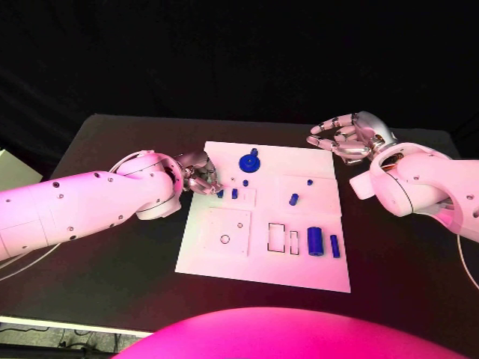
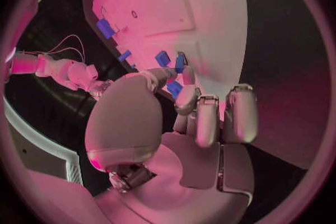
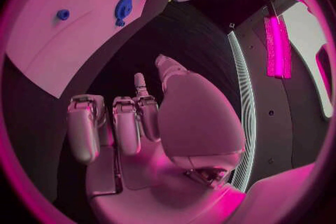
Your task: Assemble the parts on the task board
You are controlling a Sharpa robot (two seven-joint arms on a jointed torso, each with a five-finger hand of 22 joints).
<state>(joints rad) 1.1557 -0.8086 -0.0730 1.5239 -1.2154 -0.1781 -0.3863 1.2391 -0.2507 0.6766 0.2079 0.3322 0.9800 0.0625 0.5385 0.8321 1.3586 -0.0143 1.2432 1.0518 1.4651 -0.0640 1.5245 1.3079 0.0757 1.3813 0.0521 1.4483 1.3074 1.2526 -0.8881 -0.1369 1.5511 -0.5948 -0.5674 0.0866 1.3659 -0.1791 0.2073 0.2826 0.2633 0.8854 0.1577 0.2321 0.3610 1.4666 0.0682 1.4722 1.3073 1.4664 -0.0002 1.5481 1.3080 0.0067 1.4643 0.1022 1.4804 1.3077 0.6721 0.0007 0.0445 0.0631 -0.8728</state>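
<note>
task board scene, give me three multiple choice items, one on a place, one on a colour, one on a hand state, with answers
1. Where is the left hand?
A. at the task board's left edge, by small blue parts
B. off the table
C. at the board's near right corner

2. What colour is the round part near the board's far edge?
A. yellow
B. blue
C. green

3. How is the right hand?
A. gripping the two long parts
B. pressing flat on the board
C. raised beyond the board's far right corner, holding nothing

Answers: 1 A, the head view shows its fingers at the left edge beside the blue pieces. 2 B, it shows blue in the head and right wrist views. 3 C, the right wrist view shows its fingers clear of the board with nothing in them.
</note>
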